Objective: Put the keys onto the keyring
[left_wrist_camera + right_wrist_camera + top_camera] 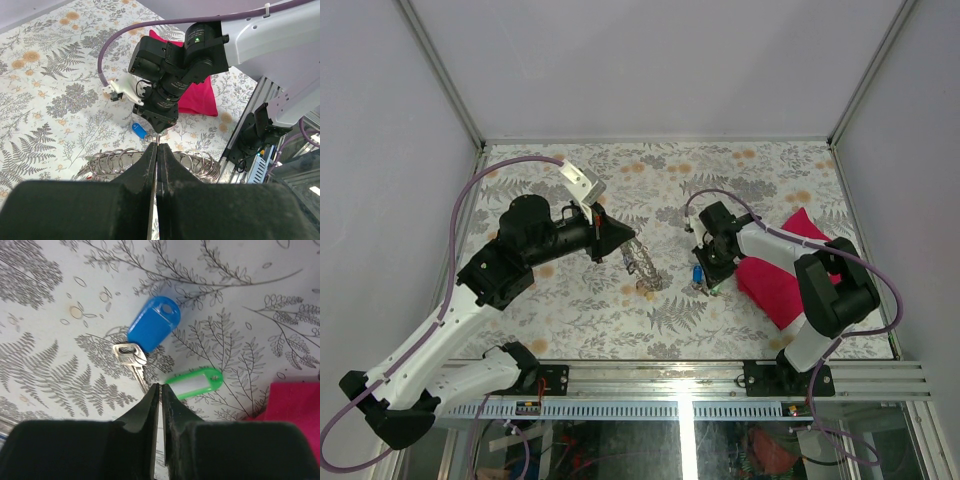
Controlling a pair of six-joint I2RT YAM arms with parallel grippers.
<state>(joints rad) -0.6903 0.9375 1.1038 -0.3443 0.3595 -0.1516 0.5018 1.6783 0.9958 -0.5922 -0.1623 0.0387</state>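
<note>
1. The left arm (470,290) reaches from the near-left corner towards the middle of the leaf-patterned worktop (740,180).
2. The left tool (623,243) has its fingers (147,165) pressed flat together with no gap showing. The near rim of the keyring (643,266) comes out on both sides of the fingertips, so the rim appears to be nipped between them.
3. The keyring hangs in the air above the centre of the worktop, just right of the left tool. From the left wrist it reads as a grey metal loop strung with many smaller wire rings (117,160).
4. The keys (697,272) lie on the worktop right of the keyring and apart from it. The blue head (152,325) lies beside the green head (196,384), and a silver blade (132,357) runs from the blue one towards the right tool.
5. The right tool (706,282) points down over the keys. Its fingers (142,412) are closed to a thin slit, with the tips at the end of the silver blade. I cannot tell whether the blade is caught between them.
6. The red cloth (790,280) lies at the right, under the right arm (820,290).
</note>
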